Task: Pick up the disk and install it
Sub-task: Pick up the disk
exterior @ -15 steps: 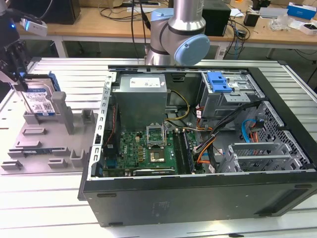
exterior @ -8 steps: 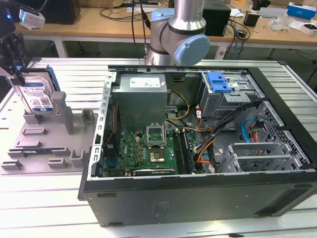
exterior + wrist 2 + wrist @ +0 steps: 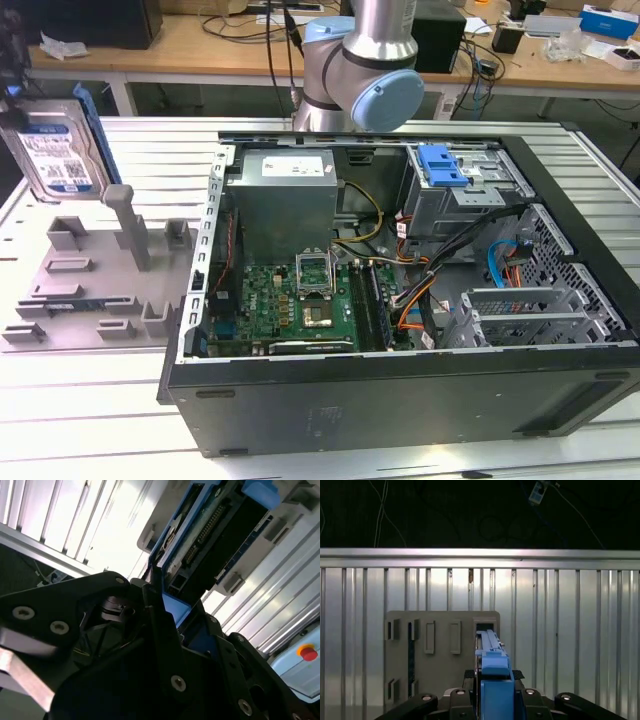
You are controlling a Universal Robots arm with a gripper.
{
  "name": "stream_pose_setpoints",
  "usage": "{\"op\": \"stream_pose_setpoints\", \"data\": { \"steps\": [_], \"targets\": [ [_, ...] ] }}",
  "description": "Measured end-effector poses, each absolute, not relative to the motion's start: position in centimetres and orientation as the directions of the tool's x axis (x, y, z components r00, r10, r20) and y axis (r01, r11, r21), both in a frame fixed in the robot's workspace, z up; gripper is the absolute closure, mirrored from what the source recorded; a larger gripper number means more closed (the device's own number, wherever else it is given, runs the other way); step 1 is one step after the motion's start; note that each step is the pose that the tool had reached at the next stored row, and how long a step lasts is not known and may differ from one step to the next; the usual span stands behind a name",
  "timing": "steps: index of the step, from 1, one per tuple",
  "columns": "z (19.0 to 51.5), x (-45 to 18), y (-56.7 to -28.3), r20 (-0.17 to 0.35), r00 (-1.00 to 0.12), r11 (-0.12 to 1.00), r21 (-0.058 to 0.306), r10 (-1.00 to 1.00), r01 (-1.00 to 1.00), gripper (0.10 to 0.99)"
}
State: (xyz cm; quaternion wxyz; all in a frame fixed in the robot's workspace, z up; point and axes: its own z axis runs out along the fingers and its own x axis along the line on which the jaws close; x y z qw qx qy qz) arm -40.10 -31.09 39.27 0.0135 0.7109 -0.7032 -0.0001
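Note:
The disk (image 3: 58, 150), silver with a blue-and-white label and a blue bracket, hangs tilted in the air at the exterior view's far left, above the grey fixture plate (image 3: 90, 285). My gripper (image 3: 12, 108) is shut on it at its outer edge. In the first wrist view the disk (image 3: 492, 667) stands edge-on between my black fingers (image 3: 457, 697), with the fixture plate (image 3: 442, 650) behind it. The second wrist view shows the disk's circuit-board side (image 3: 215, 535) and blue bracket held in the gripper (image 3: 170, 612).
An open computer case (image 3: 400, 390) lies in the middle of the ribbed metal table (image 3: 150, 140), with a motherboard (image 3: 290, 305), a grey power supply box (image 3: 285, 195) and a drive cage with a blue clip (image 3: 441, 166). The arm's base (image 3: 360, 70) stands behind the case.

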Motion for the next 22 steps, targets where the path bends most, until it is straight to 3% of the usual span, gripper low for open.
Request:
{"op": "stream_pose_setpoints", "data": {
  "steps": [13, 22],
  "targets": [
    [47.4, -40.0, -31.1, 0.019, 0.011, -0.011, 0.019, -1.0, -1.0, 0.722],
    [48.4, -40.0, -31.1, 0.018, 0.011, -0.011, 0.019, -1.0, -1.0, 0.722]
  ]
}}
